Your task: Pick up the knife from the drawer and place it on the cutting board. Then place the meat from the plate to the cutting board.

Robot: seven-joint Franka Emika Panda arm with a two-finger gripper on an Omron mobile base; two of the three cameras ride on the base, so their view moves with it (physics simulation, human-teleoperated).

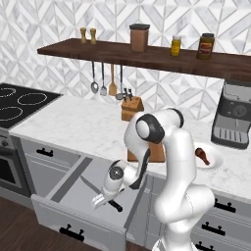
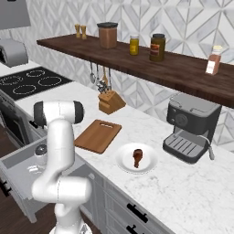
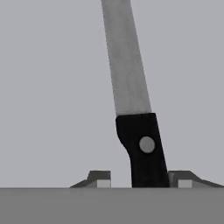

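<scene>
We see the marble counter with a free stretch between the stove and the cutting board. The drawer is pulled out below the counter edge, its flat grey floor mostly bare, so there's room on both sides of the knife. The espresso machine stands at the back of the counter, right of the plate. The cutting board lies flat near the counter's front edge, top bare, with the knife block behind it and apart from it. The plate sits just beside the board without touching it, with the meat in the middle of it.

The knife lies flat on the drawer floor, blade pointing away from the hand camera and black handle nearest. Our tool is down in the drawer over the handle end. Its fingertips straddle the handle: the right one is up against it, while the left one shows a clear gap, so it's spread and not clamped on anything.
</scene>
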